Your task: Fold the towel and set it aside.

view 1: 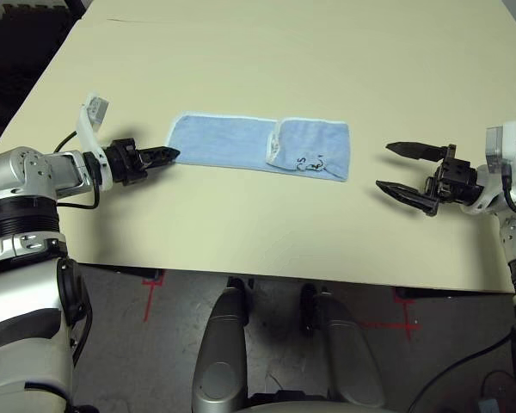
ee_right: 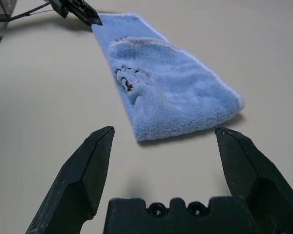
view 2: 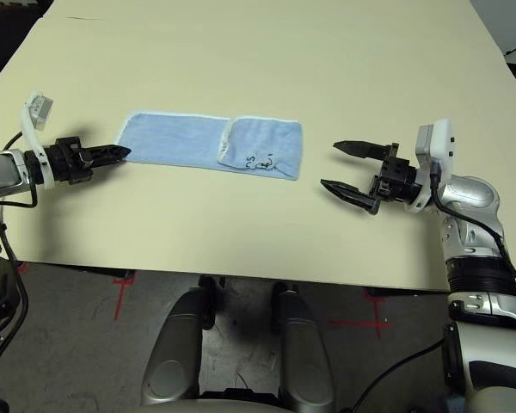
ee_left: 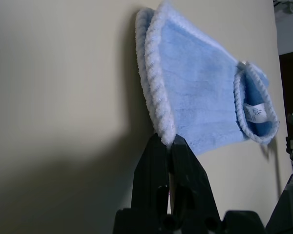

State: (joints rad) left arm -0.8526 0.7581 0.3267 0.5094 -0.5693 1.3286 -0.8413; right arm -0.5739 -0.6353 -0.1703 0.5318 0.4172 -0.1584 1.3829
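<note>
1. Nearest, along the lower edge of the head views, the pale desk [view 1: 267, 232] ends above a grey floor marked with red tape [view 1: 155, 288].
2. At the right of the frame, the right pincer [view 1: 400, 168] hovers with its two black fingers spread wide, holding nothing, pointing toward the towel and standing apart from it.
3. At the left of the frame, the left pincer [view 1: 168, 155] has its fingers pressed together, their tips at the towel's left end; the left wrist view shows them pinching the white-stitched corner there.
4. The towel [view 1: 241, 142] lies flat at centre frame as a long folded strip, its right end doubled over, with black marks [view 1: 310, 161] near that end.
5. Beyond it, bare desk runs to the top of the frame.
</note>
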